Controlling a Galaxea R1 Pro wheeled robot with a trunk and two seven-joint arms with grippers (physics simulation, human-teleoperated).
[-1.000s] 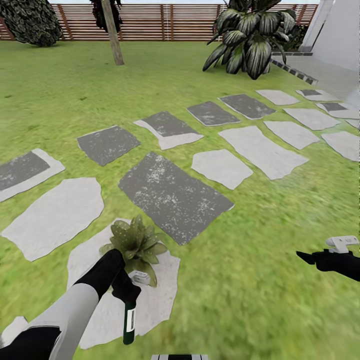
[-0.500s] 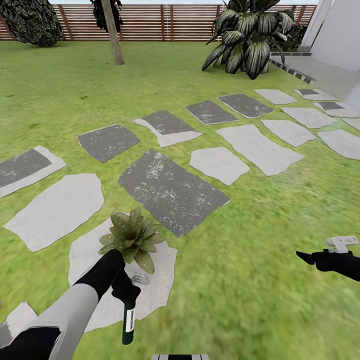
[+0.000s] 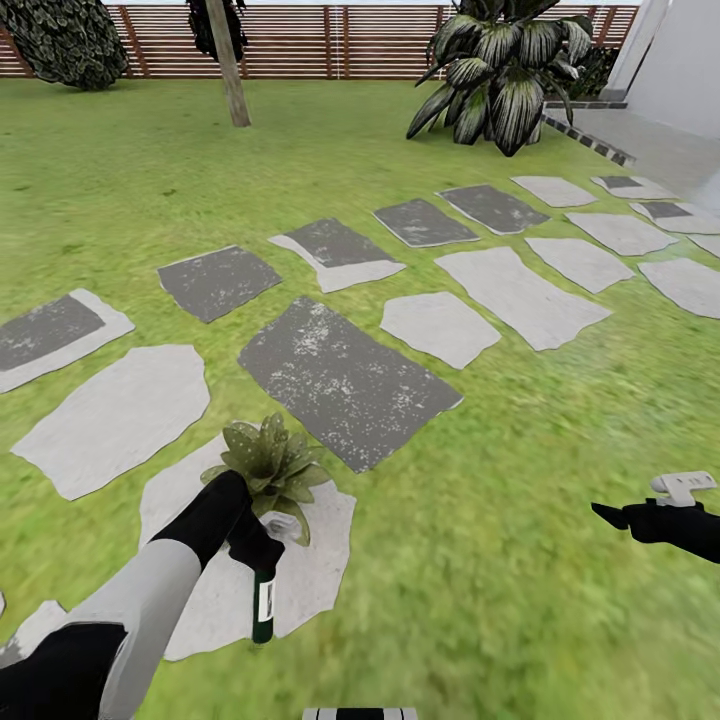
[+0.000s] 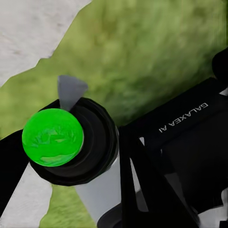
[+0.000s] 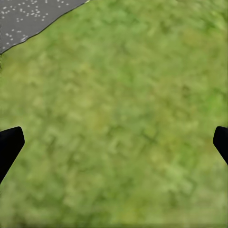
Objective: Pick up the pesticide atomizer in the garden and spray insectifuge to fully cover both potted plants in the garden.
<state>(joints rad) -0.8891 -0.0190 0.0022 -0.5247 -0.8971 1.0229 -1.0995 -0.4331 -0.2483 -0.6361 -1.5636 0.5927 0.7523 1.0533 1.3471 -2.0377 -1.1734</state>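
One potted plant (image 3: 268,467) sits low on a pale stepping stone (image 3: 310,570), just beyond the left claw (image 3: 255,560). That claw is clamped around the black neck of the pesticide atomizer (image 3: 263,604), and the dark green bottle with its white label hangs down from the claw towards the robot, its base over the edge of the same pale stone. In the left wrist view the atomizer (image 4: 71,142) is seen end on, a bright green round tip inside a black collar, held tight against the claw's black body, with grass and a corner of pale stone behind it. The plant's leaves nearly touch the left arm's black wrist.

The right claw (image 3: 640,520) hangs well off to the other side over bare lawn (image 3: 500,520). In its own wrist view its two black fingertips (image 5: 10,145) stand wide apart with nothing but grass between them, a dark grey stone (image 5: 28,16) at the far corner.
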